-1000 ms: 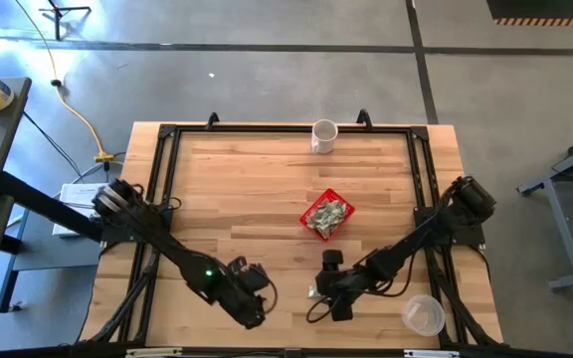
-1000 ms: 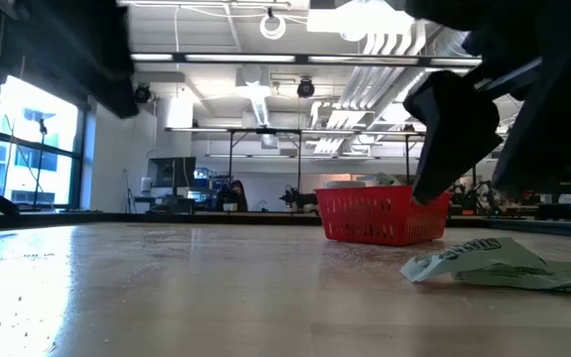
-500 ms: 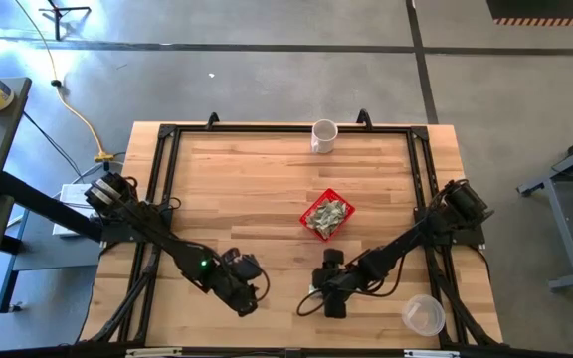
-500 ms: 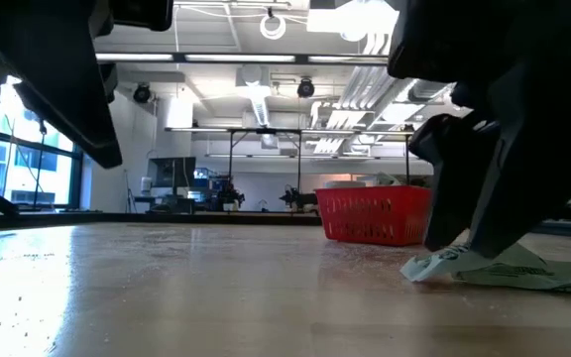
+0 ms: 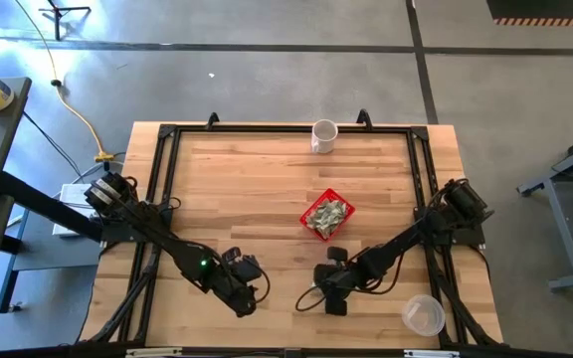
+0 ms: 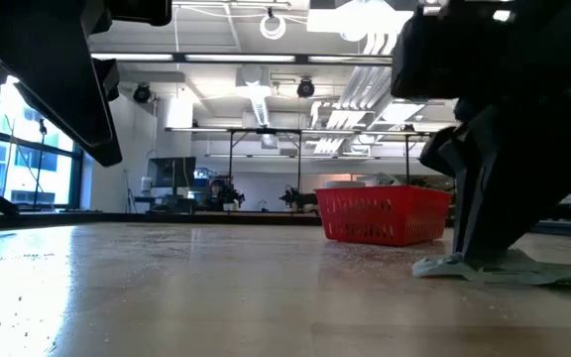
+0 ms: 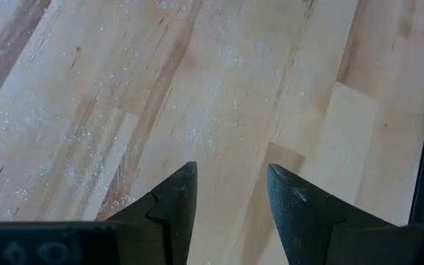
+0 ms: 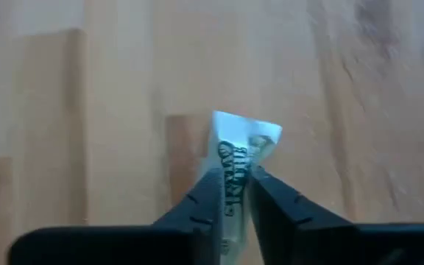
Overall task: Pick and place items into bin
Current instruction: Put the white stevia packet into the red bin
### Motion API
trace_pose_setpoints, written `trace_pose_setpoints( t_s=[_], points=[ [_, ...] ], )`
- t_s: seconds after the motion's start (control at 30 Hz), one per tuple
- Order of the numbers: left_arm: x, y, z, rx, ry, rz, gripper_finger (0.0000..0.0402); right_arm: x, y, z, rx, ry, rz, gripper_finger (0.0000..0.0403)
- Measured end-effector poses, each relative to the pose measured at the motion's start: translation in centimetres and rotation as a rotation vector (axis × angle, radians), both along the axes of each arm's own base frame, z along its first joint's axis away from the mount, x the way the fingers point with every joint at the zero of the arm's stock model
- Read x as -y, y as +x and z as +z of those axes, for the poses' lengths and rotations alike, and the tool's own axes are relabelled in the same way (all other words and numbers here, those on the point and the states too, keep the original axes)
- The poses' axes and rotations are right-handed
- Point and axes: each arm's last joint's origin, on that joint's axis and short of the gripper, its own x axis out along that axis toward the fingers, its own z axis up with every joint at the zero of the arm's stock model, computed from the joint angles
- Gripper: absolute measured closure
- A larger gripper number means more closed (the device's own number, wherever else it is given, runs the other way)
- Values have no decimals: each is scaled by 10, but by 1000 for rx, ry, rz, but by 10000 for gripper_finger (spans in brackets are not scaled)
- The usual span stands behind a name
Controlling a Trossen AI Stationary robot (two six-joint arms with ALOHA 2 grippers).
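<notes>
A crumpled pale green-and-white paper item (image 8: pixel 243 143) lies on the wooden table near its front edge and also shows in the low view (image 6: pixel 538 270). My right gripper (image 8: pixel 234 184) is shut on it, near the front at middle right in the high view (image 5: pixel 328 298). The red bin (image 5: pixel 326 215) stands farther back with several paper items inside, and shows in the low view (image 6: pixel 383 215). My left gripper (image 7: pixel 230 184) hovers open over bare wood at the front left (image 5: pixel 250 291). My right gripper pinches the paper item between its two fingers (image 8: pixel 210 193). The item's printed far end (image 8: pixel 249 136) sticks out past the fingertips. The fingers slant down onto it from above. The item's lower edge (image 6: pixel 444 268) rests on the table.
A white mug (image 5: pixel 323 135) stands at the far edge. A clear plastic cup (image 5: pixel 424 314) sits at the front right corner. A black frame (image 5: pixel 167 134) runs around the tabletop. Bare wood lies between the two grippers and the bin.
My right gripper has come down onto the paper item near the front edge and shut on it. The item now lies flatter under the fingers. My left arm has drawn back a little toward the table's left.
</notes>
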Motion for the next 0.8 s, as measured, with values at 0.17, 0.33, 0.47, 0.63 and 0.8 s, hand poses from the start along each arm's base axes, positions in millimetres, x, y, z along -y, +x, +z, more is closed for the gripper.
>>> trace_pose_setpoints(
  t_s=[0.17,0.33,0.47,0.63,0.8],
  points=[
    [0,0,0,0,0,0,204,13,2,-1,-67,41,-76,397],
    [0,0,0,0,-2,2,204,22,9,17,-3,83,-171,400],
    [0,1,0,5,-7,3,204,28,13,61,145,8,-226,398],
    [1,2,1,18,-17,3,204,59,-2,94,156,-243,-350,401],
    [3,4,3,53,-39,3,204,109,-13,92,-30,-345,-482,399]
  ],
)
